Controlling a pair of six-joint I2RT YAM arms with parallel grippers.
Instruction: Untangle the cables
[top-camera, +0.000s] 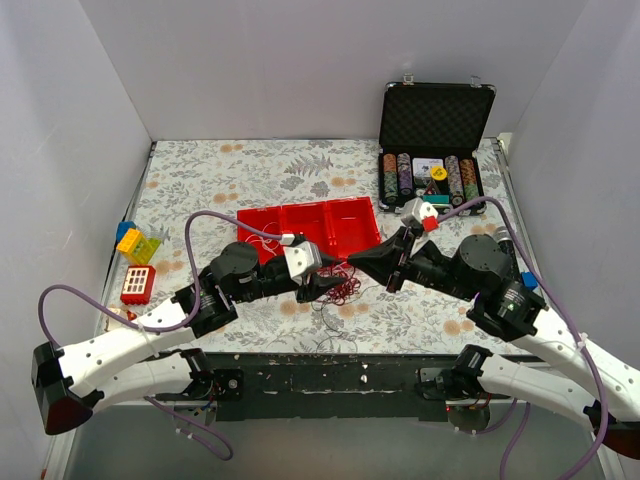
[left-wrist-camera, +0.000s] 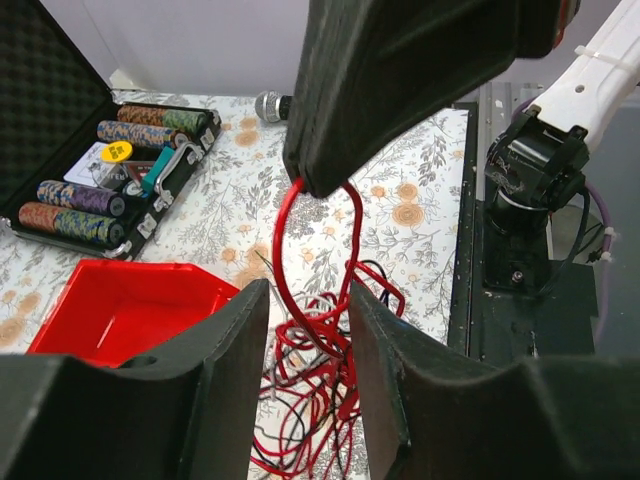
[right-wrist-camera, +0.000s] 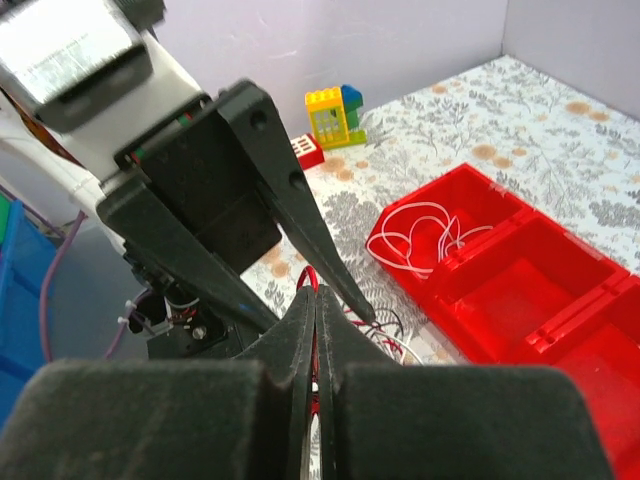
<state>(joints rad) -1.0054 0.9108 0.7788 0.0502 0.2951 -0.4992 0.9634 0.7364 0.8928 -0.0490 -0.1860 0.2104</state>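
A tangle of thin red, black and white cables (top-camera: 340, 290) hangs in the air in front of the red tray (top-camera: 312, 208). My right gripper (top-camera: 350, 262) is shut on a red cable loop (left-wrist-camera: 300, 250) and holds it up above the tangle; its closed tips show in the right wrist view (right-wrist-camera: 316, 293). My left gripper (left-wrist-camera: 308, 300) is open, its fingers (left-wrist-camera: 225, 350) on either side of the raised red loop and the tangle (left-wrist-camera: 315, 400). A loose white cable (right-wrist-camera: 425, 235) lies in the tray's left compartment.
An open black case of poker chips (top-camera: 435, 150) stands at the back right. Coloured toy bricks (top-camera: 137, 244) and a red brick (top-camera: 137, 285) lie at the left edge. The tray (left-wrist-camera: 130, 300) sits just behind the tangle.
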